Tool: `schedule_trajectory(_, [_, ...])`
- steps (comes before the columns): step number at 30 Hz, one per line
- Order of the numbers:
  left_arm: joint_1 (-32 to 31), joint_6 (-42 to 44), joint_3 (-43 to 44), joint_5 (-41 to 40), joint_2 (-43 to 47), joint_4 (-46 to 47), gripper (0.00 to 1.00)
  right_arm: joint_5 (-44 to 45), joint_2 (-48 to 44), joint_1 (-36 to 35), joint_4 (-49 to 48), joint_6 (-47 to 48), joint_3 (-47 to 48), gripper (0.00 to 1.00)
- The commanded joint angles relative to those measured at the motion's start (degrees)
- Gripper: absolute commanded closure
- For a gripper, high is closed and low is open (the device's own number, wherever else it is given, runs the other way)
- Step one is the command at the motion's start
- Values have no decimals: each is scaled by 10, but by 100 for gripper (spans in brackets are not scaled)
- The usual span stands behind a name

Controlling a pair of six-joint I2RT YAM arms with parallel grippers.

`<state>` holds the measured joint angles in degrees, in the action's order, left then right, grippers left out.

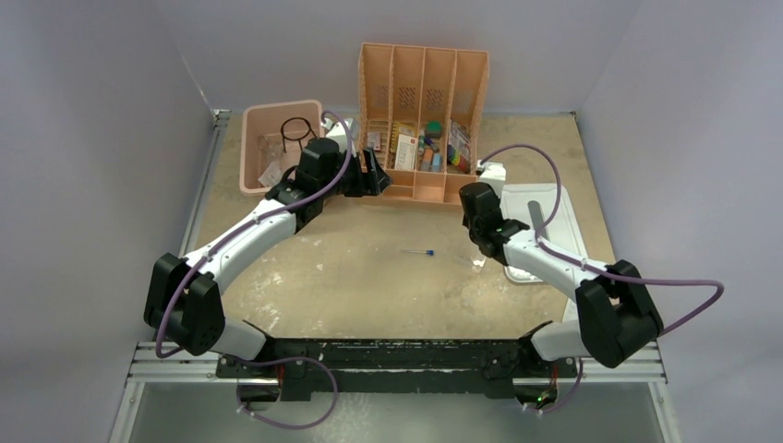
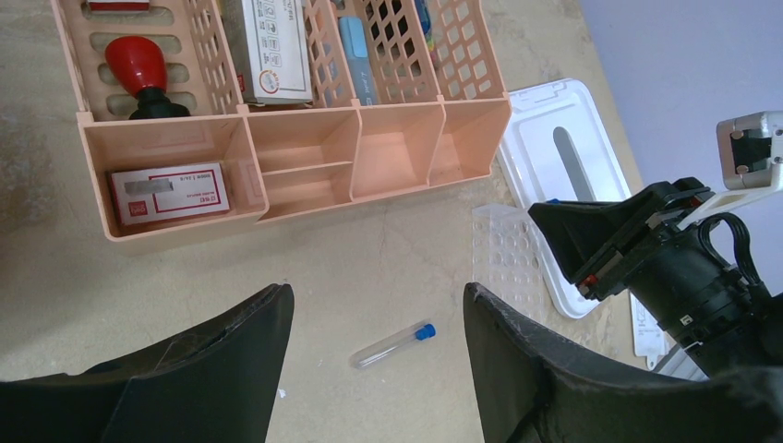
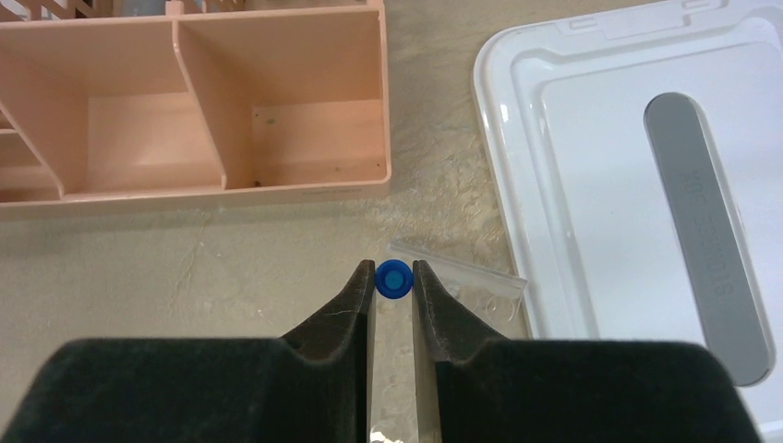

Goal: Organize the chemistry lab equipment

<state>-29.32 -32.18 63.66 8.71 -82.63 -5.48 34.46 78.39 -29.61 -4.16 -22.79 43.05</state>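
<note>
Two fingers of the right gripper are clamped on a thin blue-capped tube, its round cap facing the wrist camera. It is held above the clear plastic tube rack; whether its lower end sits in a cell cannot be told. The rack lies on the table, just beside the flat white lid and near the orange divider tray, whose two nearest front compartments hold nothing.

The left gripper hangs near the tray's front with its jaws wide apart and nothing between them. Below it a second blue-capped tube lies on its side on the table, apart from the rack.

One front compartment of the tray holds a red-and-white box, and the slot behind it holds a red bulb on a black base. At the far left, the pink bin holds the black wire ring tripod and clear packets.
</note>
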Motion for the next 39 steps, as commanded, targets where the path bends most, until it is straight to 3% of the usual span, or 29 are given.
schedule_trajectory(1, [1, 8, 22, -5, 3, 11, 33, 9, 16, -1, -20, 9, -7, 87])
schedule_trajectory(9, [2, 17, 24, -8, 5, 1, 33, 9, 55, 0, -100, 26, -23, 87])
schedule_trajectory(23, [1, 21, 25, -4, 5, 3, 33, -19, 54, -1, -125, -6, -56, 82])
schedule_trajectory(26, [2, 22, 24, -3, 7, 7, 33, -14, 51, 0, -95, -15, -40, 74])
schedule_trajectory(34, [1, 32, 24, -19, 15, 3, 30, -5, -21, 0, -4, -51, -2, 39])
schedule_trajectory(39, [1, 36, 23, -18, 17, 3, 29, 8, -51, 0, 65, -65, 30, 32])
